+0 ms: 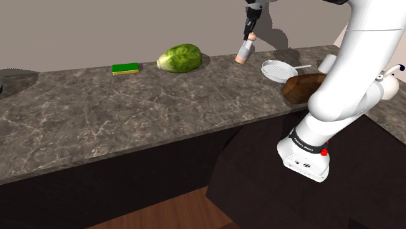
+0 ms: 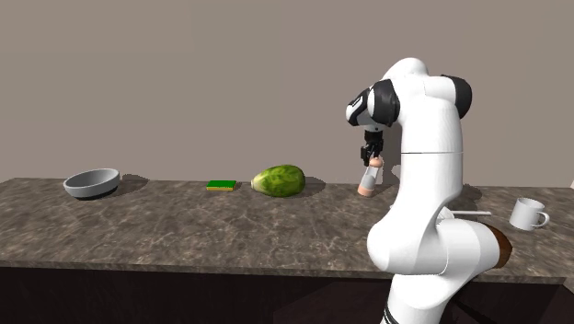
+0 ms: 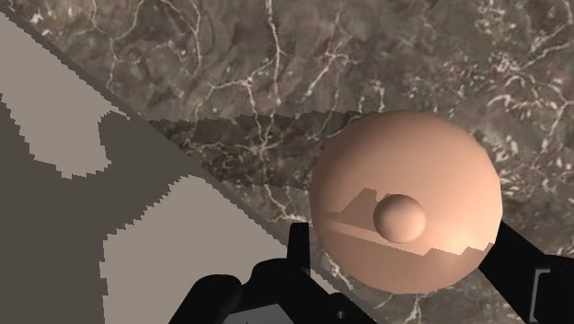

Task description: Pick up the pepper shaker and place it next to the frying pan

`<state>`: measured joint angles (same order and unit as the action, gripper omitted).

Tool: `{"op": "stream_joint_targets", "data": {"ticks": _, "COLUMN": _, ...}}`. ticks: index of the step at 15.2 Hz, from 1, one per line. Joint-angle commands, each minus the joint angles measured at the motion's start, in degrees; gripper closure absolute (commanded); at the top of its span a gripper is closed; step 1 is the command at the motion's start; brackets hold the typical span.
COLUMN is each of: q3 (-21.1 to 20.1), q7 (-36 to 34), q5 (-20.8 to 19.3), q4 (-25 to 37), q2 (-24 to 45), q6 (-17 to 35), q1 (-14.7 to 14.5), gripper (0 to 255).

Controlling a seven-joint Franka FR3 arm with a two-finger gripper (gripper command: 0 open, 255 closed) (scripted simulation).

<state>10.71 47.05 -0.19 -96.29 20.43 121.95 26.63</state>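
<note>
**Item:** pepper shaker (image 1: 244, 52), pale pink, with a rounded body and a small knobbed top.

**Location:** rear edge of the desk (image 1: 130, 123), close to the wall. Sits between the green cabbage (image 1: 181, 57) and the pale frying pan (image 1: 278, 67), nearer the pan but apart from it.

**Attitude:** tilted, top leaning to the shoulder view's right. Cannot tell whether the base touches the desk.

**Handling, by judgement:** light, rigid, smooth-skinned and probably slippery. Round in section, so liable to twist or swing between flat pads. Likely to tip when set down off-level.

**Best hold:** across the upper body just below the top, pads square on opposite sides.

**Fingers** (image 3: 298, 250)**:** parted to the shaker's width and pressed against it, one on each flank. Clasping the shaker near its top and touching nothing else.
</note>
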Motion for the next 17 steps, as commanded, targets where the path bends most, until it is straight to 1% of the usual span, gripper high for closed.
{"op": "stream_joint_targets", "data": {"ticks": 1, "q3": 0.0, "q7": 0.0, "q5": 0.0, "q4": 0.0, "q2": 0.1, "q6": 0.1, "q1": 0.0, "gripper": 255}}
{"op": "stream_joint_targets", "data": {"ticks": 5, "q3": 0.0, "q7": 0.0, "q5": 0.0, "q4": 0.0, "q2": 0.1, "q6": 0.1, "q1": 0.0, "gripper": 255}}
{"op": "stream_joint_targets", "data": {"ticks": 6, "q3": 0.0, "q7": 0.0, "q5": 0.0, "q4": 0.0, "q2": 0.1, "q6": 0.1, "q1": 0.0, "gripper": 0}}
{"op": "stream_joint_targets", "data": {"ticks": 11, "q3": 0.0, "q7": 0.0, "q5": 0.0, "q4": 0.0, "q2": 0.1, "q6": 0.1, "q1": 0.0, "gripper": 0}}
{"op": "stream_joint_targets", "data": {"ticks": 15, "q3": 0.1, "q7": -0.3, "q5": -0.5, "q4": 3.4, "q2": -2.7, "q6": -6.0, "q1": -0.4, "gripper": 0}}
{"op": "stream_joint_targets", "data": {"ticks": 17, "q3": 0.1, "q7": -0.3, "q5": -0.5, "q4": 3.4, "q2": -2.7, "q6": -6.0, "q1": -0.4, "gripper": 0}}
